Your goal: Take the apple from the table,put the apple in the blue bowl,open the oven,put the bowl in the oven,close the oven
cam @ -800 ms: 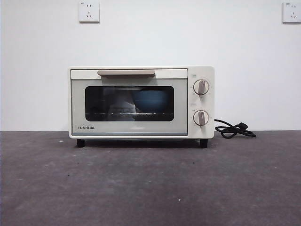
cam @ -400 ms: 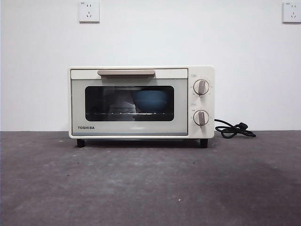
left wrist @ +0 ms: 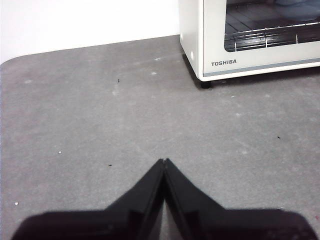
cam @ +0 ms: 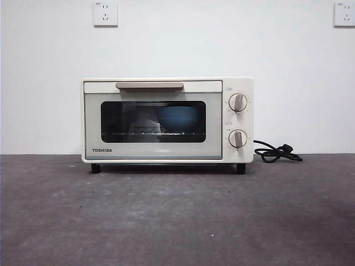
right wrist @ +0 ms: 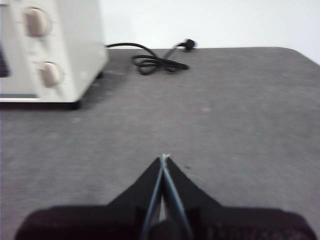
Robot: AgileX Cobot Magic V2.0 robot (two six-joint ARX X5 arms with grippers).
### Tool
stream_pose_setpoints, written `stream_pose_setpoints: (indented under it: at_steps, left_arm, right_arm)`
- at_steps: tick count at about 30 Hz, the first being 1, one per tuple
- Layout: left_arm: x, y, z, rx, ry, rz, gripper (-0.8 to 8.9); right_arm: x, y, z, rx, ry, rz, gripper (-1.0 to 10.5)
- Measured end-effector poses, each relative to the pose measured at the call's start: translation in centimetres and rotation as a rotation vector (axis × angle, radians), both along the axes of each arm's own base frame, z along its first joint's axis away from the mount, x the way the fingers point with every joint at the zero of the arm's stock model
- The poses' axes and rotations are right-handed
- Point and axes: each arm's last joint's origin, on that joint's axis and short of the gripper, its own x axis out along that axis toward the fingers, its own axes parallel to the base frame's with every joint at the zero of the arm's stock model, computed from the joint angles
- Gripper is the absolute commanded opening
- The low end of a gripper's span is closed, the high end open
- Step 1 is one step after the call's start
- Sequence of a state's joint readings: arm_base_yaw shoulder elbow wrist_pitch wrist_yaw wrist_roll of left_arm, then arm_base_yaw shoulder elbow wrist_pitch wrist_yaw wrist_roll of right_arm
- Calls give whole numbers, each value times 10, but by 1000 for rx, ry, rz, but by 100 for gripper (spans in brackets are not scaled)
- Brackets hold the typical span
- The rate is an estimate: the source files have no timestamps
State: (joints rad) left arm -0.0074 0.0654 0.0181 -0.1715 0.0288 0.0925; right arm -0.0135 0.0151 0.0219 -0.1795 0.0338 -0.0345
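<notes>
The cream-white oven (cam: pixel 166 119) stands at the back of the table (cam: pixel 177 216) with its door closed. Behind the dark glass the blue bowl (cam: pixel 177 118) rests on the wire rack. The apple is hidden from view. My left gripper (left wrist: pixel 163 161) is shut and holds nothing, low over the bare table off the oven's (left wrist: pixel 250 37) left front corner. The right gripper (right wrist: pixel 163 158) is also shut and holds nothing, over the table off the oven's (right wrist: pixel 50 50) knob side. Neither gripper appears in the front view.
The black power cord (cam: pixel 276 153) lies coiled on the table to the right of the oven, also seen as the cord (right wrist: pixel 152 60) in the right wrist view. Two wall sockets (cam: pixel 105 13) sit high on the white wall.
</notes>
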Motion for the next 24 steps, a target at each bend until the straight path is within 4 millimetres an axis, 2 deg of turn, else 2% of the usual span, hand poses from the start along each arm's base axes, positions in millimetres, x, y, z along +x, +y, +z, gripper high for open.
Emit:
stream_pose_setpoints:
  at_steps: [5, 24]
  left_arm:
    - [0, 0, 0, 0, 0, 0, -3]
    - [0, 0, 0, 0, 1, 0, -3]
  right_arm:
    - [0, -2, 0, -9, 1, -56, 1]
    - [0, -1, 0, -5, 1, -34, 1]
